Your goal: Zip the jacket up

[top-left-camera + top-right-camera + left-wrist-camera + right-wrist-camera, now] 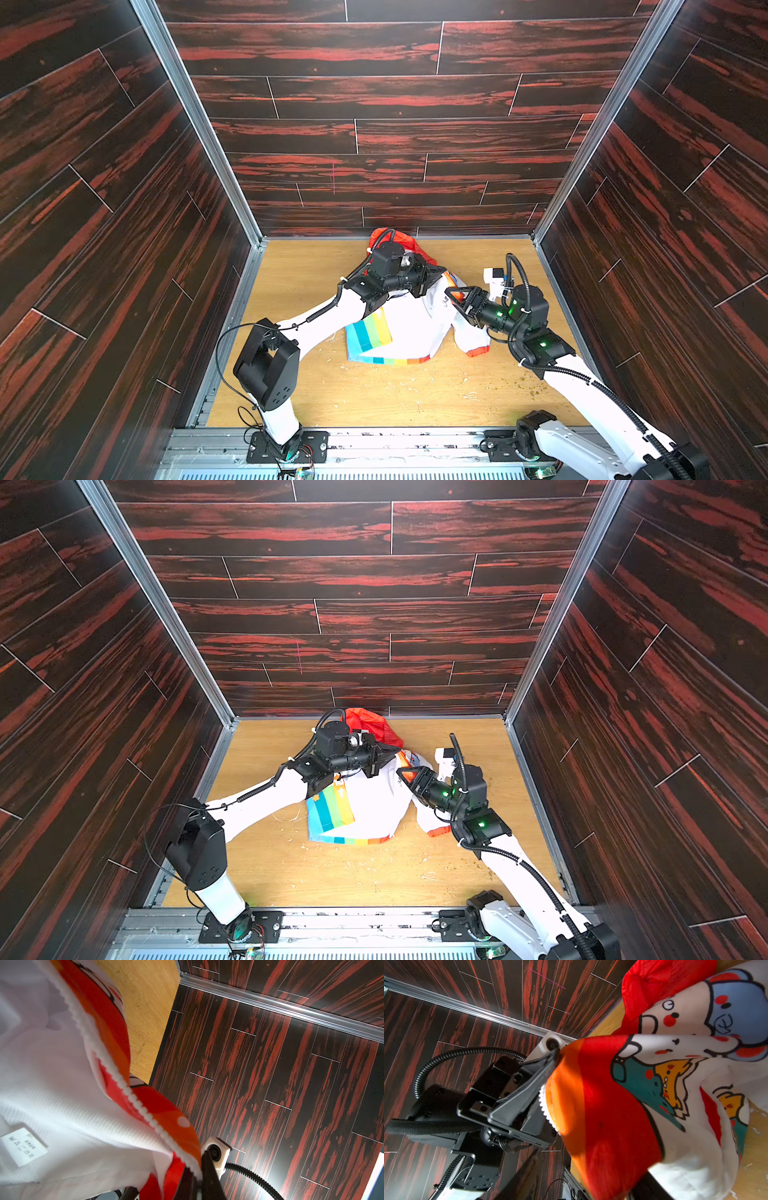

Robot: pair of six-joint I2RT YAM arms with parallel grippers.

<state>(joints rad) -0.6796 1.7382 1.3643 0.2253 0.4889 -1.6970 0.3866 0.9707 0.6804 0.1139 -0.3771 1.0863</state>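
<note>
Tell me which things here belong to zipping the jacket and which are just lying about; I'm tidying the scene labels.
Belonging: jacket, its white zipper teeth, left hand pinching its orange edge, right hand at the jacket.
Lying about: pale flakes and greenish crumbs on the wooden table.

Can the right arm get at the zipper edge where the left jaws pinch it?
Probably yes: the right gripper sits close to the left gripper, which is shut on the jacket at its zipper edge; only loose fabric lies between.
</note>
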